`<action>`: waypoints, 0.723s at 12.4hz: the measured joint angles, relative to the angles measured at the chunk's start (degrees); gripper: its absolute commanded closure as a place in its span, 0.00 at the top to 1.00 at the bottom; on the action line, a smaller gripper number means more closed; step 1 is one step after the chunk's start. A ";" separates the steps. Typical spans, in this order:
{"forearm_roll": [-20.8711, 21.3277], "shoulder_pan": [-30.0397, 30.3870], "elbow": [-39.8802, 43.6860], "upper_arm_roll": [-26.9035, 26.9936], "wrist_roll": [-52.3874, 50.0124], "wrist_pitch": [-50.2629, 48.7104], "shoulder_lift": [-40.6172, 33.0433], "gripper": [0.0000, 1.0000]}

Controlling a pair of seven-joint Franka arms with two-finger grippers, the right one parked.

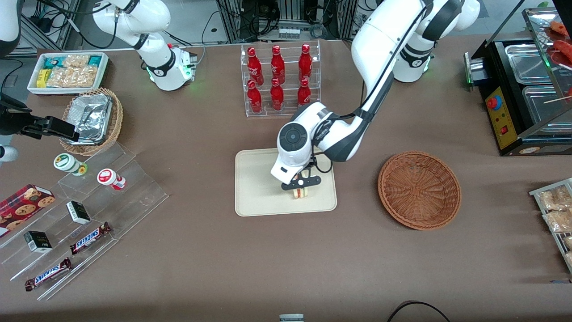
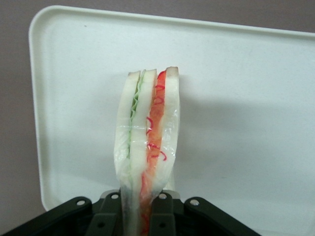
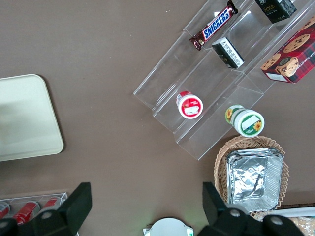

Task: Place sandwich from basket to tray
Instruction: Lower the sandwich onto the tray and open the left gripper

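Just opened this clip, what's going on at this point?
The left arm's gripper is shut on the sandwich and holds it over the cream tray, cut edge facing the wrist camera. The wicker basket, toward the working arm's end of the table, has nothing in it. The sandwich is not yet released.

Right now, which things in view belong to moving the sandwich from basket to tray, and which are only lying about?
Belong to the job:
sandwich, pinched in the gripper over the tray
tray
basket, holding nothing

Just lying about:
red bottles in their rack
Snickers bars
foil-lined basket
cookie box
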 measured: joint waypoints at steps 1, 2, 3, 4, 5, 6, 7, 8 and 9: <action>0.00 -0.08 0.61 0.00 -0.37 -0.06 0.34 0.00; 0.00 -0.06 0.78 -0.05 -0.61 -0.08 0.46 0.00; 0.00 -0.07 0.84 -0.26 -1.03 -0.09 0.69 0.00; 0.00 -0.07 1.03 -0.51 -1.71 -0.09 1.11 0.00; 0.00 -0.08 1.37 -0.69 -2.47 -0.09 1.60 0.00; 0.00 -0.08 1.79 -0.75 -3.24 -0.09 2.03 0.00; 0.00 -0.08 2.10 -0.75 -3.94 -0.09 2.32 0.00; 0.00 -0.08 2.21 -0.76 -4.63 -0.09 2.46 0.00; 0.00 -0.07 2.24 -0.79 -5.14 -0.08 2.58 0.00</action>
